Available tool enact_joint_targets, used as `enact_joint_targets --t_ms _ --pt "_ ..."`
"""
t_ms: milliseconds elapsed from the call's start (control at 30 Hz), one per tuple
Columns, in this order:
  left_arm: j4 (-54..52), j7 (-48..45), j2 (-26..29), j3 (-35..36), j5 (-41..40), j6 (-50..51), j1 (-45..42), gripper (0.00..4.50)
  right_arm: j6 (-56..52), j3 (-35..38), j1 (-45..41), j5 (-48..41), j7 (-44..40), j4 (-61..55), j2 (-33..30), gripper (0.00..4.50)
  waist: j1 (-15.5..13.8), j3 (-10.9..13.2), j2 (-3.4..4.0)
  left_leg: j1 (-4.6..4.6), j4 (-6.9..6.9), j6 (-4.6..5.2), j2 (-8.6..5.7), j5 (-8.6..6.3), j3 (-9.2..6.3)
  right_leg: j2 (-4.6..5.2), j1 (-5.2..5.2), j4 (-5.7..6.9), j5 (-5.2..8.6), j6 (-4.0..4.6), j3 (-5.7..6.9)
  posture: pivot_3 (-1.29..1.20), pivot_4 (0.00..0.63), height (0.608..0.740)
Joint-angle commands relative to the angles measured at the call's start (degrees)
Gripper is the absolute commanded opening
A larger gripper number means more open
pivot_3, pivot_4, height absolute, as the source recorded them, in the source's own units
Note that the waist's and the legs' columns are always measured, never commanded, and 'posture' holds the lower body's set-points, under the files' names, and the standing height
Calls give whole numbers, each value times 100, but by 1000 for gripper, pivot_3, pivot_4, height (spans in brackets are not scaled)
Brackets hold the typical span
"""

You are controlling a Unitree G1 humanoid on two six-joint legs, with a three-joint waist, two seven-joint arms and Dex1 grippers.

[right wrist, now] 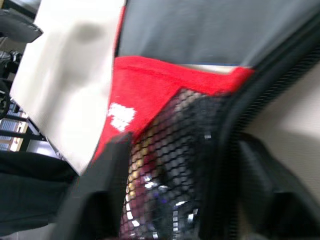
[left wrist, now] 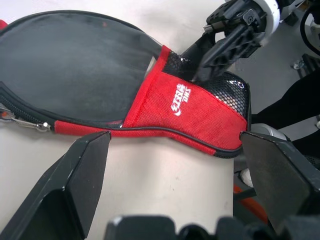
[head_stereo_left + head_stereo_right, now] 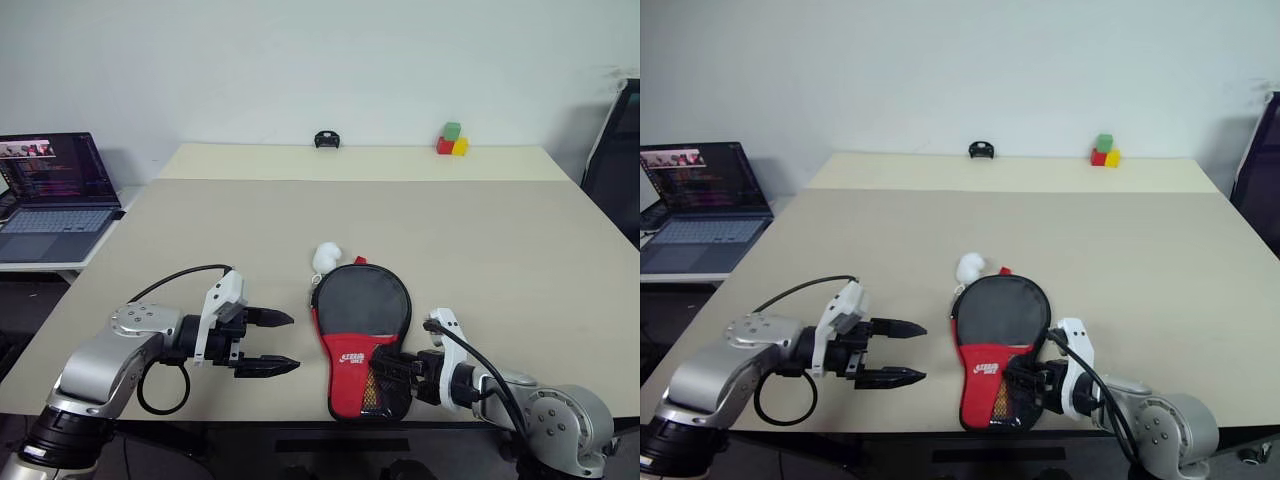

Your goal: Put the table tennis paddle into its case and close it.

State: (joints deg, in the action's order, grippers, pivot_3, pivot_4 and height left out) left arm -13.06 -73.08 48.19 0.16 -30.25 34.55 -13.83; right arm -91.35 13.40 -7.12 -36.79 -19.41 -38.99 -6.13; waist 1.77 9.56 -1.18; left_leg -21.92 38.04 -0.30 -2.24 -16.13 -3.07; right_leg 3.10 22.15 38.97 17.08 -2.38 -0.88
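Note:
The case (image 3: 360,335) lies flat near the table's front edge, black rounded part away from me and red narrow end with white lettering and mesh pocket (image 2: 227,90) towards me. The table tennis paddle is hidden. My right gripper (image 3: 392,372) is at the mesh end. Its fingers stand open, one on each side of the pocket's zip edge (image 1: 225,150). My left gripper (image 3: 283,342) hovers open just left of the case, pointing at its side, with nothing between its fingers (image 2: 80,175). The zip pull (image 2: 25,122) rests at the rounded part's edge.
A white ball (image 3: 326,257) sits against the case's far end. An open laptop (image 3: 55,195) stands on a side table at the left. Coloured blocks (image 3: 452,140) and a small black object (image 3: 326,139) sit at the far edge. A dark chair (image 3: 615,150) is at the right.

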Motion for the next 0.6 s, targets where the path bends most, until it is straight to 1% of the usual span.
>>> enact_joint_targets --t_ms 33,100,200,300,367,467,500,600 --pt "-181 34 81 110 -47 -107 67 4500 445 211 246 -21 -195 -340 -604 4461 -29 -2 -3 0 0 0 -1 0 0 2 1 -2 0 0 3 0 150 740" --pt "-190 61 75 122 -42 -124 100 4500 903 83 369 -19 -425 -434 -1060 4461 -41 -2 -4 -1 1 1 -2 0 -1 4 0 -6 1 -1 6 0 150 740" --pt "-191 104 63 138 -40 -146 129 4500 1589 -67 483 19 -676 -445 -1566 4461 -21 -1 -4 -2 -1 1 0 0 -1 2 -9 -4 1 -1 5 0 150 740" --pt "-181 214 38 206 -49 -167 163 4500 2553 -204 367 173 -1058 -389 -2080 4461 24 0 0 0 -5 1 4 0 1 -3 -7 -1 1 -1 2 0 150 740" --pt "-149 310 17 272 -60 -177 167 4500 2890 -110 185 21 -1289 -284 -2197 4461 26 1 -1 1 -6 1 4 0 3 -4 -5 -1 1 -1 -1 0 150 740" --pt "-3 782 -184 513 -93 -155 79 4500 2946 21 -394 -389 -1568 5 -2342 4461 10 1 -2 0 -4 1 5 0 2 -4 -7 -1 1 -1 1 0 150 740" --pt "30 940 -254 595 -103 -132 60 4500 2994 -33 -560 -431 -1610 83 -2372 4461 3 1 -3 0 -4 1 4 0 1 -3 -8 -2 1 -1 2 0 150 740" --pt "41 1349 -421 815 -112 -60 93 4500 3387 -556 -932 -121 -1687 356 -2496 4461 -10 2 -4 -2 -3 1 4 0 0 -2 -8 -4 1 -1 5 0 150 740"
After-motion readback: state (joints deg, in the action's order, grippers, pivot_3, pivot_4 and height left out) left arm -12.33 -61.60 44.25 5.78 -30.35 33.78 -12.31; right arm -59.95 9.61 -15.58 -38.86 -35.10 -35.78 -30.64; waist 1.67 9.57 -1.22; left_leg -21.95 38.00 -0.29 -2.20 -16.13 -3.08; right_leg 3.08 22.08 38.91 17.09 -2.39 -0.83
